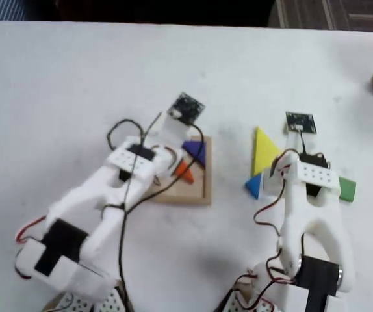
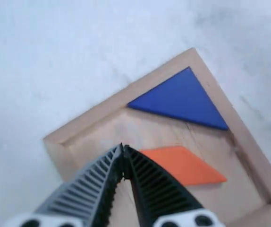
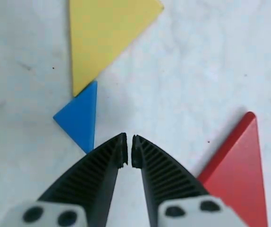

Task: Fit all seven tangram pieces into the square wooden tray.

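The white surface carries the square wooden tray near its middle. Inside it, a dark blue triangle lies tucked into one corner and an orange parallelogram sits near the tray's centre. Toward the surface's right edge lie a yellow triangle, a red triangle, a green piece and a small light blue triangle. The left gripper hangs over the tray, clenched on nothing. The right gripper hovers between the light blue and red triangles, also clenched and empty. Filling looks barely begun. Next, the right gripper likely must open and descend onto a loose piece.
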Motion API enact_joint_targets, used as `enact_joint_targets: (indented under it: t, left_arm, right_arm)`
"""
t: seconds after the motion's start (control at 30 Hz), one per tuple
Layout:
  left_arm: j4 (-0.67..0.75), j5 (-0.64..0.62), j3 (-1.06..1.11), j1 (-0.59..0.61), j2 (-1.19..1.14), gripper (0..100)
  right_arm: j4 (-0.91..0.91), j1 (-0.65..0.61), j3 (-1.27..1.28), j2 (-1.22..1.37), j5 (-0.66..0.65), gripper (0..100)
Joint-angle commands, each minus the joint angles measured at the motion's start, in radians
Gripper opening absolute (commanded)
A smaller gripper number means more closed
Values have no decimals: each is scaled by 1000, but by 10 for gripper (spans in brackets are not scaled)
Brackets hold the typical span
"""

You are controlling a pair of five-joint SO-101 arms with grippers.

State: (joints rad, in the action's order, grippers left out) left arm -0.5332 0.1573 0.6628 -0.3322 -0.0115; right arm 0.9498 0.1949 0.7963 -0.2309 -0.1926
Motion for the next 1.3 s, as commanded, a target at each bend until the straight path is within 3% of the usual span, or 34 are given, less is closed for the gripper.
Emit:
enact_joint_targets:
  t: [0.0,0.23,0.6,1.27]
  left_arm:
    - [-9,-6,69,-39,182,23]
    - [26,2,239,-209,338,23]
    - [-157,-6,32,-186,97,23]
    - [-61,-8,-21,-104,7,23]
  right_arm:
    - [-15,8,-6,-39,-14,18]
    - [-27,8,-3,-39,-15,18]
    - [-27,7,-3,-39,-15,18]
    - [-27,8,5,-39,-68,18]
